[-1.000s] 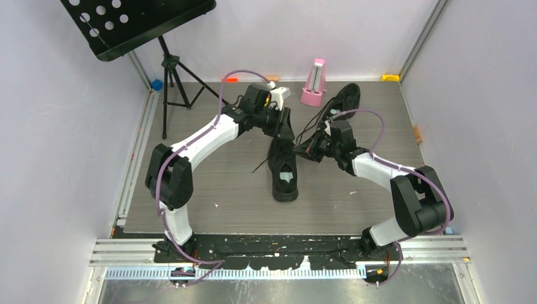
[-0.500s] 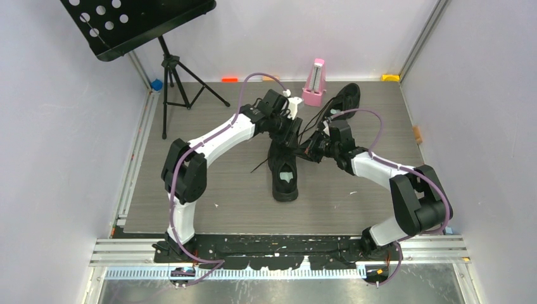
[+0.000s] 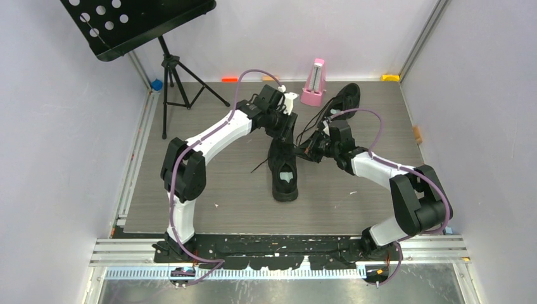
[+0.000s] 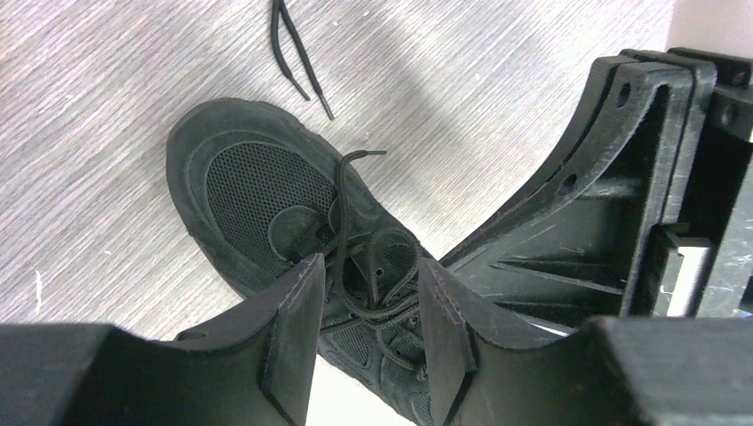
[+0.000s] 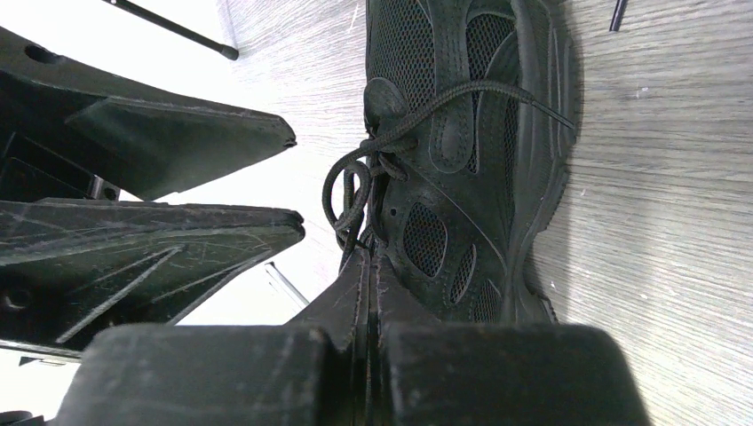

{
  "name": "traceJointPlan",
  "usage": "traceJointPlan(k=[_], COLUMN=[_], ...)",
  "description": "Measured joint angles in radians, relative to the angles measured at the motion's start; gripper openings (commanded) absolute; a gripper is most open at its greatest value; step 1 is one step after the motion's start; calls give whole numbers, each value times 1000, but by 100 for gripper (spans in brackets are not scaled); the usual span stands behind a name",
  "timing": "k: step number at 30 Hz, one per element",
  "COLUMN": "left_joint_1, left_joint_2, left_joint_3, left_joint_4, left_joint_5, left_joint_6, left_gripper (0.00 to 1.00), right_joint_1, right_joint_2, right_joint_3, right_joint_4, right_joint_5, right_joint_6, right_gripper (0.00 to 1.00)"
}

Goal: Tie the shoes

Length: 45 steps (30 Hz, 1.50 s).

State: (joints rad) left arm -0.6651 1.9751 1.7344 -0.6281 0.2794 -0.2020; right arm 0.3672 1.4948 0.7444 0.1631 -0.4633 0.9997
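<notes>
One black shoe (image 3: 284, 172) lies mid-table, its pale insole patch showing. The second shoe (image 3: 342, 100) lies at the back right. My left gripper (image 3: 286, 132) hovers over the near shoe's laces. In the left wrist view it (image 4: 368, 297) is open, its fingers either side of the lace loops (image 4: 377, 266) on the shoe (image 4: 253, 191). My right gripper (image 3: 304, 152) is at the shoe's right side. In the right wrist view it (image 5: 367, 259) is shut on a lace loop (image 5: 346, 191) of the shoe (image 5: 471, 133). Loose lace ends (image 4: 293, 53) lie on the floor.
A pink metronome (image 3: 313, 82) stands at the back centre. A black music stand (image 3: 136, 19) on a tripod (image 3: 180, 85) fills the back left corner. Pale walls close in both sides. The left gripper's open fingers (image 5: 151, 133) sit close beside my right gripper.
My left arm lowered its gripper a little over the near shoe's laces. The right arm and both shoes have stayed put.
</notes>
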Motion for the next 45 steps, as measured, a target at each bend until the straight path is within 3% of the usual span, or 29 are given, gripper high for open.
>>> traceJointPlan(k=[13,19,23,30,45], left_joint_1=[11,25,37,50,124], left_joint_2=[150,159,159,151,-109], left_joint_3=[145,151,159,140,-216], left_joint_4=[-111,-143,-154,-142,116], left_joint_5=[143,199,240,273,333], left_joint_6=[23,13,0,-4,-133], left_gripper=[43,20,0,0,0], right_joint_1=[0,0,0,0,0], right_joint_2=[0,0,0,0,-4], right_joint_3=[2,4,5,8,46], right_joint_4=[-11,-14,-15,-23,-187], right_joint_5=[-7,-9,-9,-7,36], right_joint_6=[-3,-3,-3,-10,-127], right_gripper=[0,0,0,0,0])
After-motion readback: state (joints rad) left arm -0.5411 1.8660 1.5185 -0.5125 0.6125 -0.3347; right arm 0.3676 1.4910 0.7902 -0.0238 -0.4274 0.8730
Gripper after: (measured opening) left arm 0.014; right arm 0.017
